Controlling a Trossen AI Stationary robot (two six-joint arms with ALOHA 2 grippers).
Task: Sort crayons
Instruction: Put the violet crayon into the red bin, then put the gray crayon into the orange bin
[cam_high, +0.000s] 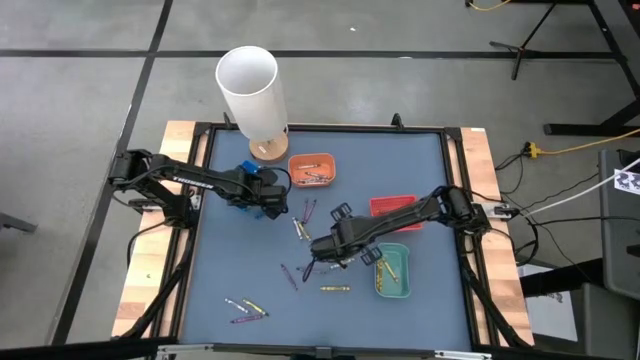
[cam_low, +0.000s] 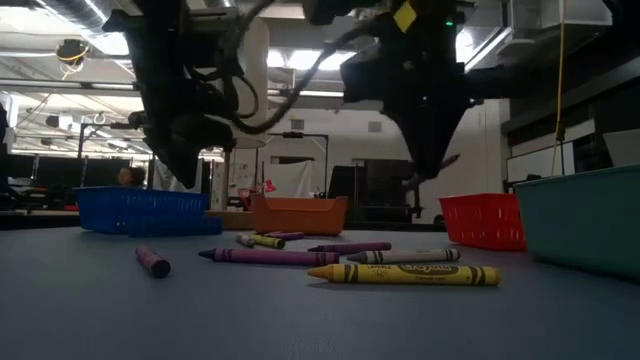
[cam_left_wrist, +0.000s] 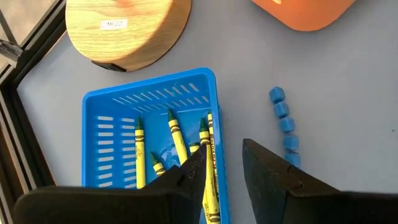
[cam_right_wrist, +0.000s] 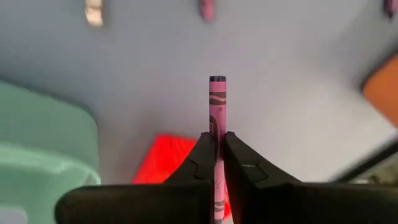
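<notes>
Loose crayons (cam_high: 300, 228) lie scattered on the blue-grey mat, among them a yellow one (cam_low: 410, 273) and a purple one (cam_low: 270, 257) near the front. My right gripper (cam_right_wrist: 216, 138) hangs over the mat's middle (cam_high: 322, 255), shut on a pink-purple crayon (cam_right_wrist: 216, 102). My left gripper (cam_left_wrist: 224, 152) stands open over the blue tray (cam_left_wrist: 112, 99) at the far left, which holds several yellow crayons (cam_left_wrist: 176, 134). One yellow crayon (cam_left_wrist: 211, 180) lies along the tray's edge beside one finger; whether the finger touches it cannot be told. My right gripper pinches the pink-purple crayon between its two fingers, on the paper-wrapped shaft (cam_right_wrist: 216, 124). The crayon lies across the fingertips and sticks out on both sides of them. The fingers point steeply down, and the crayon (cam_low: 443, 163) hangs clear of the mat.
An orange tray (cam_high: 312, 170) stands at the back, a red tray (cam_high: 392, 204) and a green tray (cam_high: 393, 272) on the right. A white tube on a round wooden foot (cam_high: 268, 150) stands at the far edge. A short row of blue cubes (cam_left_wrist: 283, 121) lies beside the blue tray.
</notes>
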